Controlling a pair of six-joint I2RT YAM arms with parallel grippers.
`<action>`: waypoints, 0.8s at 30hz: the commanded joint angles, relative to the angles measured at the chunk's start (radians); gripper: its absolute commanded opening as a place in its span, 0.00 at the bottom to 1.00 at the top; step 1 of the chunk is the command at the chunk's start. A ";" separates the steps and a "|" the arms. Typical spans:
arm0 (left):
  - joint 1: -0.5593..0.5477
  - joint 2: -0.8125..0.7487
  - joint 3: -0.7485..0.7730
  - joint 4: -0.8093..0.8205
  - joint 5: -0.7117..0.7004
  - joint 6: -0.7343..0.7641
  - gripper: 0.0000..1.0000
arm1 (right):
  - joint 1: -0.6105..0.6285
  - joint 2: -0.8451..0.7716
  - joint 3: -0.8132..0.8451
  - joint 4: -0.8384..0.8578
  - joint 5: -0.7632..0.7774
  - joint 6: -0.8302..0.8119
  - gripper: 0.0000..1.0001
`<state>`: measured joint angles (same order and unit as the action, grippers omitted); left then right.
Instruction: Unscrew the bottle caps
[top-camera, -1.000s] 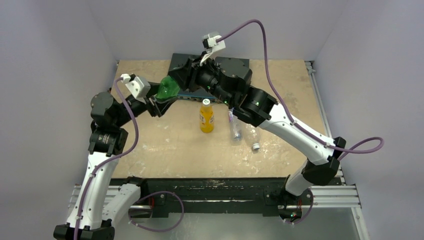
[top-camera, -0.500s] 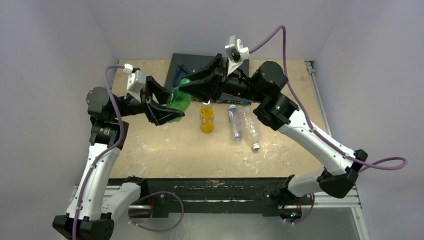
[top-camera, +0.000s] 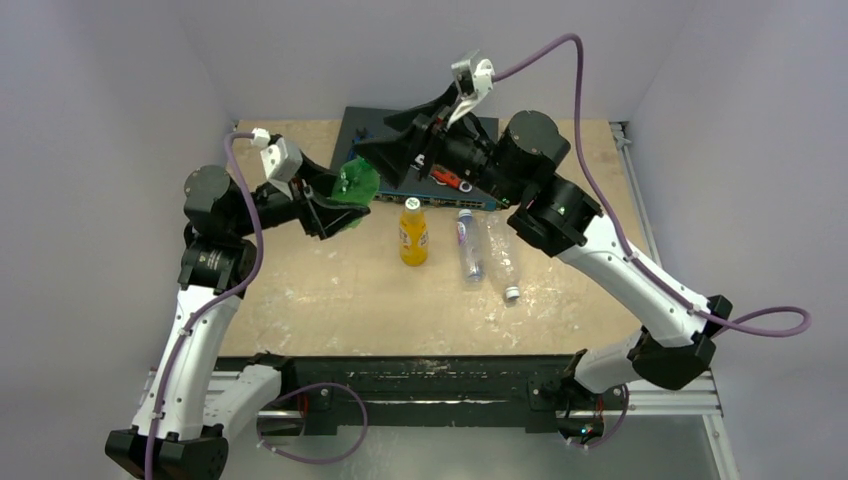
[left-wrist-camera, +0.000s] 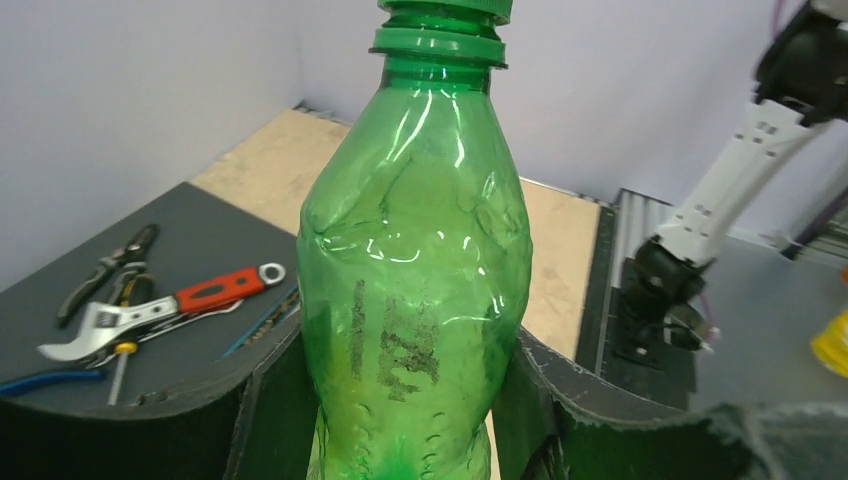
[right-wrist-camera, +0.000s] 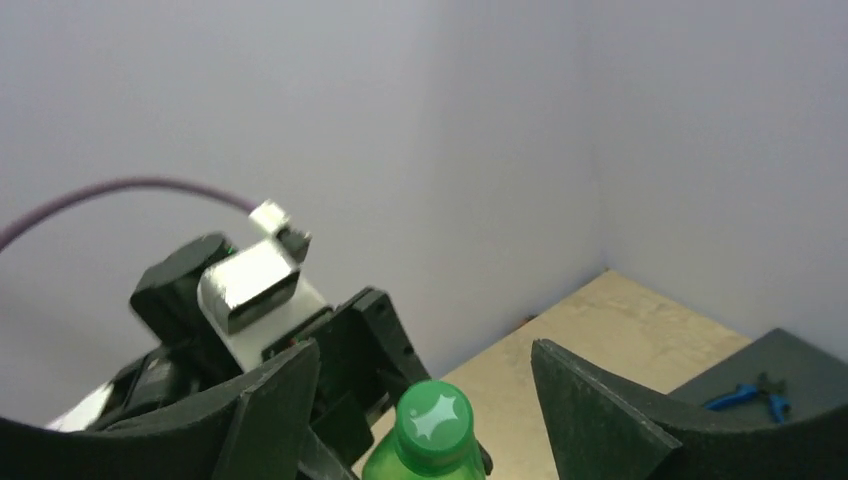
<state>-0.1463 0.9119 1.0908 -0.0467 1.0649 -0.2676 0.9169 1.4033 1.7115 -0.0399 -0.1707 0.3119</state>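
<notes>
My left gripper (top-camera: 338, 198) (left-wrist-camera: 400, 410) is shut on the crumpled green bottle (top-camera: 354, 184) (left-wrist-camera: 410, 250) and holds it up off the table. The bottle's green cap (right-wrist-camera: 433, 420) (left-wrist-camera: 442, 9) sits on its neck. My right gripper (top-camera: 385, 150) (right-wrist-camera: 422, 365) is open, one finger on each side of that cap with a gap on both sides. An orange-yellow bottle (top-camera: 412, 238) stands upright with a white cap (top-camera: 411, 204). A clear blue-labelled bottle (top-camera: 468, 248) and a larger clear bottle (top-camera: 502, 260) lie side by side.
A dark mat (top-camera: 362, 122) (left-wrist-camera: 200, 250) at the back of the table carries a red-handled wrench (top-camera: 452, 180) (left-wrist-camera: 170, 308), pliers (left-wrist-camera: 108, 270) and blue-handled tools (right-wrist-camera: 748, 396). Grey walls close in the back and both sides.
My right gripper has opened and let go of the green cap, drawing back a little. My left gripper has tilted the green bottle and kept its hold.
</notes>
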 joint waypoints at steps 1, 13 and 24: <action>-0.001 -0.021 0.005 -0.028 -0.226 0.177 0.00 | 0.075 0.087 0.191 -0.216 0.368 -0.027 0.79; -0.001 -0.058 -0.035 -0.020 -0.325 0.241 0.00 | 0.112 0.145 0.209 -0.174 0.414 0.010 0.63; -0.001 -0.065 -0.046 -0.024 -0.323 0.249 0.00 | 0.112 0.156 0.196 -0.128 0.387 0.046 0.48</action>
<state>-0.1463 0.8589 1.0489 -0.0921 0.7582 -0.0391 1.0275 1.5806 1.9060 -0.2214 0.2188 0.3340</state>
